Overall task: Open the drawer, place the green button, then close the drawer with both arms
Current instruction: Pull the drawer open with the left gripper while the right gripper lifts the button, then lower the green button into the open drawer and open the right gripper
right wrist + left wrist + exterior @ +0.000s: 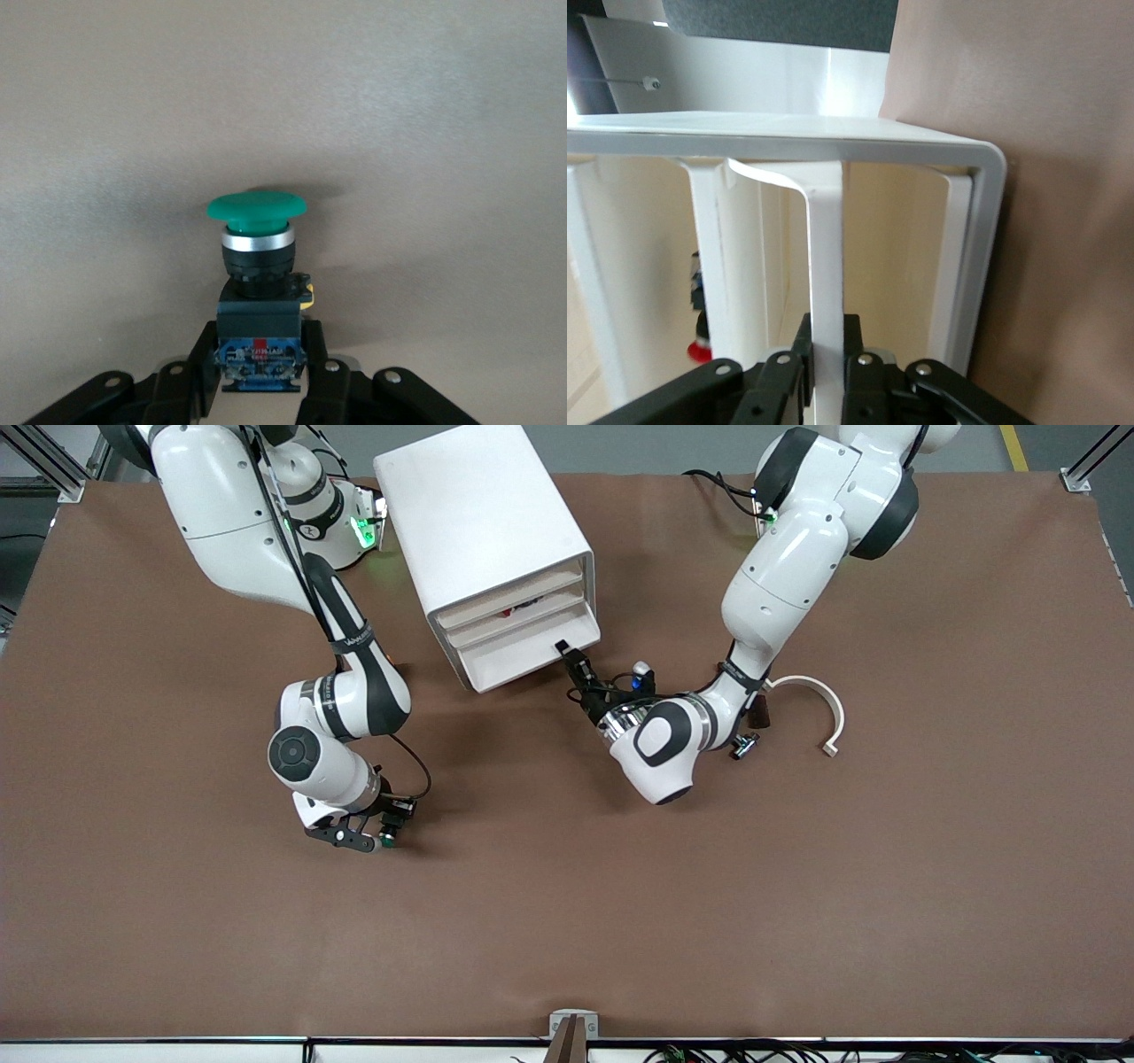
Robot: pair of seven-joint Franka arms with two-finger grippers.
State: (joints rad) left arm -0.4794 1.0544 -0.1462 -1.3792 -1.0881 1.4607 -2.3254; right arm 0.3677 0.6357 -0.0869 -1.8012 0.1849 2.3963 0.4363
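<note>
The white cabinet [483, 522] stands at the table's edge nearest the robots' bases, with its drawer fronts facing the front camera. My left gripper [562, 646] is at the front of a lower drawer [518, 660]. In the left wrist view the left gripper [826, 354] is shut on that drawer's thin white front lip [826, 257]. The drawer front stands a little out from the cabinet's face. My right gripper [376, 840] is low over the table toward the right arm's end. It is shut on the button [388, 835], clamping its dark body [259, 354] with the green cap [257, 208] pointing away.
A white curved half-ring [819, 708] lies toward the left arm's end of the table. A small blue and white part [642, 673] is fixed on the left gripper, and small dark parts [753, 726] lie beside the left wrist. Something red [507, 613] shows inside an upper drawer.
</note>
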